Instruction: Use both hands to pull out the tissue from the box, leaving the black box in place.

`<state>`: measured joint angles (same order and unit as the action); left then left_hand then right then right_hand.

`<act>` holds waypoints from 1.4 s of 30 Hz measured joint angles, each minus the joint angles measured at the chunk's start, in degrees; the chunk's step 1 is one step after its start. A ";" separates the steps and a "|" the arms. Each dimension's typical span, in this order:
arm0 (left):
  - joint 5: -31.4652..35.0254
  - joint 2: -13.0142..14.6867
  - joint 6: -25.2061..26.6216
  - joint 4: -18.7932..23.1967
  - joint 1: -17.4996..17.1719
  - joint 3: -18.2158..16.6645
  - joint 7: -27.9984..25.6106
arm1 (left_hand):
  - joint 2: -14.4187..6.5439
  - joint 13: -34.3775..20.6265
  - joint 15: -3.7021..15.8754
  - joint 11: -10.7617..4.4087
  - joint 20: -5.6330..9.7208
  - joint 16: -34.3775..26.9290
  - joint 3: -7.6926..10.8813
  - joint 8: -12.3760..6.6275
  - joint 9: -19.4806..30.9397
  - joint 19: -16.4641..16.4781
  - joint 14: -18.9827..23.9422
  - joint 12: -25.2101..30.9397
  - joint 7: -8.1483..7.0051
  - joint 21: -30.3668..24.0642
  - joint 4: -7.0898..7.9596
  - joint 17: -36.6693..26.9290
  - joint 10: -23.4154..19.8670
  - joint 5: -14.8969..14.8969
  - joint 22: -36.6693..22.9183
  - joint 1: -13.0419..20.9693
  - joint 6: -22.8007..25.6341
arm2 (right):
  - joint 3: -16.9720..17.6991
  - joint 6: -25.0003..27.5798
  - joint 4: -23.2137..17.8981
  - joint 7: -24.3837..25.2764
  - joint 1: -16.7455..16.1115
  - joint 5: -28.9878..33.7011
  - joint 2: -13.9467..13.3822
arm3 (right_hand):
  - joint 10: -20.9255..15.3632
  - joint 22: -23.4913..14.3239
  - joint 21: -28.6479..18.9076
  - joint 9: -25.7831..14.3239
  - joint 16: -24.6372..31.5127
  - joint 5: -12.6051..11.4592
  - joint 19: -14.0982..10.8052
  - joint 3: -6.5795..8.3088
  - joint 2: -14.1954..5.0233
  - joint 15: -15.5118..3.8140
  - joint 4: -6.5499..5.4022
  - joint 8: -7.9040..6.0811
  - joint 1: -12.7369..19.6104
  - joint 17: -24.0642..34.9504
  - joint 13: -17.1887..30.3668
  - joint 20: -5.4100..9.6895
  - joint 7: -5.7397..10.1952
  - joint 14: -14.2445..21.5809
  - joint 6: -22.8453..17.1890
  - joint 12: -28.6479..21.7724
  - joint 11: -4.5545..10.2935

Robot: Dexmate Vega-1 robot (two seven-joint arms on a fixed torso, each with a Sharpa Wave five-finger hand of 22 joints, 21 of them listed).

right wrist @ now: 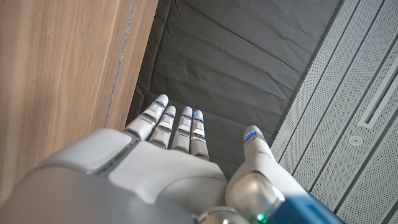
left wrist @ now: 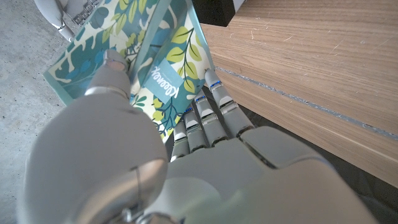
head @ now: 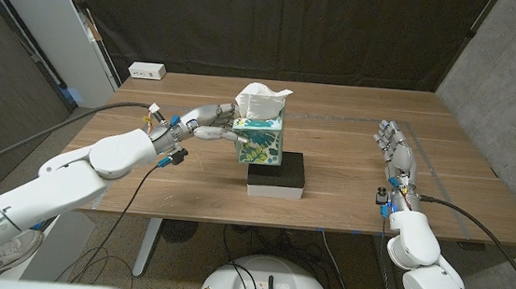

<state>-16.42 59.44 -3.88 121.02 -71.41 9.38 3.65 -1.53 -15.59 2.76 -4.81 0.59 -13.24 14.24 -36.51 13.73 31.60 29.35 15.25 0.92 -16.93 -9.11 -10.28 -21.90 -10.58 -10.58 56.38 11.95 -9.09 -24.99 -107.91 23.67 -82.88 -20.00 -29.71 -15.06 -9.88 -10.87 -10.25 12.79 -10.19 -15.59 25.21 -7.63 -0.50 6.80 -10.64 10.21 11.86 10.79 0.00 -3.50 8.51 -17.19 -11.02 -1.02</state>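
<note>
A teal tissue box (head: 263,143) with a leaf print is held in the air above a black box (head: 277,172) at the table's middle. White tissue (head: 262,101) sticks up from its top. My left hand (head: 199,123) reaches in from the left and grips the tissue box. In the left wrist view the thumb lies on one face of the tissue box (left wrist: 161,68) and the fingers (left wrist: 208,112) on the adjoining face. My right hand (head: 397,157) is held above the table far to the right, fingers straight and apart, holding nothing. The right hand (right wrist: 168,162) points toward the dark curtain.
A white power strip (head: 146,71) lies at the table's back left corner. The wooden table (head: 353,125) stretches between the boxes and my right hand. A white cabinet (head: 53,24) stands off the left side, with a black curtain behind the table.
</note>
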 measured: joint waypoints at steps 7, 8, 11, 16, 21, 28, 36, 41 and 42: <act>-0.23 0.00 -0.16 -0.41 0.76 0.70 0.04 | -0.01 0.00 0.00 0.00 0.00 0.00 0.00 0.00 -0.01 0.00 0.00 -0.22 0.00 0.08 0.00 0.00 0.00 0.00 -0.01 0.02 0.00 | 0.43 0.33 -0.96 0.52 -1.27 0.42 0.37 | -0.21 0.00 0.00 0.00 0.00 0.00 0.00 0.00 0.00 0.00 0.00 0.00 0.00 0.00 0.00 0.00 0.00 0.00 0.00 0.00 -0.21; -0.26 0.00 -0.19 -0.48 0.91 0.87 0.04 | -0.01 0.01 0.00 0.00 0.00 0.01 0.00 0.00 -0.01 0.00 0.00 -0.22 0.00 0.23 0.00 0.01 0.00 0.00 -0.01 0.02 0.00 | 0.52 0.44 -1.18 0.65 -1.55 0.48 0.44 | -0.21 0.00 0.00 0.00 0.00 0.00 0.00 0.00 0.00 0.00 0.00 0.00 0.00 0.00 0.00 0.00 0.00 0.00 0.00 0.00 -0.21; -0.31 0.00 -0.23 -0.64 1.23 1.15 0.05 | -0.02 0.01 0.00 0.00 0.00 0.33 0.00 0.00 -0.01 0.00 0.00 -0.22 0.00 0.24 0.00 0.00 0.00 0.01 0.00 0.03 0.00 | 0.72 0.68 -1.69 0.92 -2.22 0.66 0.64 | -0.21 0.00 0.00 0.00 0.00 0.00 0.00 0.00 0.00 0.00 0.00 0.00 0.00 0.00 0.00 0.00 0.00 0.00 0.00 0.00 -0.21; -0.41 0.02 -0.30 -0.90 1.88 1.72 0.06 | -0.17 0.01 0.00 0.01 0.00 0.44 -0.07 0.00 -0.02 0.00 0.00 -0.22 0.00 0.31 -0.06 0.01 0.01 0.01 0.01 0.18 0.00 | 1.06 0.97 -2.45 1.52 -3.29 1.21 0.90 | -0.21 0.00 0.00 0.00 0.00 0.00 0.00 0.00 0.00 0.00 0.00 0.00 0.00 -0.01 0.00 0.00 -0.21 0.00 -0.21 0.00 -0.21; -0.48 0.02 -0.32 -1.05 2.39 2.17 0.12 | -0.24 0.01 0.00 0.01 0.00 0.44 -0.07 0.03 -0.03 0.00 0.00 -0.27 0.00 0.31 -0.06 0.01 0.01 0.01 0.01 0.25 0.00 | 1.30 1.22 -2.92 2.03 -3.99 1.77 1.08 | -0.21 0.00 0.00 0.00 0.00 0.00 0.00 0.00 0.00 0.00 0.00 0.00 0.00 -0.01 0.00 0.00 -0.21 0.00 -0.21 0.00 -0.21; -0.63 0.04 -0.32 -1.25 3.07 2.85 0.22 | -0.24 -0.27 -0.01 0.01 0.00 0.44 -0.08 -0.18 -0.05 0.00 0.00 -0.27 0.00 0.31 -0.06 0.03 0.01 0.02 0.01 0.25 0.00 | 1.83 1.54 -4.01 2.29 -5.30 2.37 1.55 | -0.21 0.00 0.00 0.00 0.00 0.00 -0.12 0.00 0.00 0.00 0.00 0.00 0.00 -0.01 0.00 -0.12 -0.20 0.00 -0.21 0.00 -0.21; -0.71 0.09 -0.32 -1.41 3.50 3.28 0.17 | -0.25 -0.26 -0.01 0.01 0.00 0.45 -0.08 -0.18 0.00 0.00 -0.01 -0.27 0.00 0.31 -0.06 0.04 0.01 0.06 0.01 0.23 0.00 | 1.99 1.84 -4.47 2.24 -5.60 2.53 1.83 | -0.20 0.00 0.00 0.00 0.00 0.00 -0.32 0.00 -0.01 0.00 0.00 0.00 -0.02 0.27 0.00 -0.33 -0.20 0.00 -0.20 0.00 -0.21; -0.75 0.11 -0.34 -1.56 3.81 3.54 0.16 | -0.49 -0.26 -0.01 0.02 0.00 0.46 -0.08 -0.18 0.00 0.00 -0.01 -0.66 0.00 0.31 -0.07 0.05 0.01 0.07 0.00 -0.03 0.00 | 2.01 2.04 -4.93 1.70 -5.63 1.70 1.97 | 0.43 0.00 0.00 0.00 0.00 0.00 -0.30 -0.16 -0.27 -0.71 -1.78 0.00 -1.55 0.76 0.00 -0.31 -0.81 -0.78 0.46 0.04 -0.48; -0.76 0.11 -0.35 -1.59 3.87 3.63 0.16 | -0.49 -0.26 -0.01 0.02 0.00 0.67 -0.08 -0.18 0.00 0.00 -0.01 -0.66 0.00 0.31 -0.06 0.04 0.01 0.07 0.01 -0.03 0.00 | 2.01 2.04 -4.96 1.52 -5.64 1.51 2.00 | 1.08 0.00 0.00 0.00 -0.08 0.00 -0.20 -0.15 0.17 -0.84 -2.08 0.00 -1.99 0.81 0.00 -0.21 -0.69 -1.29 1.04 0.23 -0.42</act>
<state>-17.18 59.55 -4.23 119.43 -67.54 13.01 3.81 -2.03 -15.84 2.76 -4.79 0.59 -12.57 14.16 -36.69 13.73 31.60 29.34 14.58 0.92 -16.62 -9.17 -10.24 -21.88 -10.51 -10.58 56.36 11.95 -7.08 -22.95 -112.87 25.19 -88.52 -18.49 -27.70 -13.98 -9.88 -10.87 -10.25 12.71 -10.19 -15.80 25.06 -7.46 -1.35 4.72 -10.64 8.22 12.67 10.79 -0.21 -4.19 7.22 -16.15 -10.80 -1.45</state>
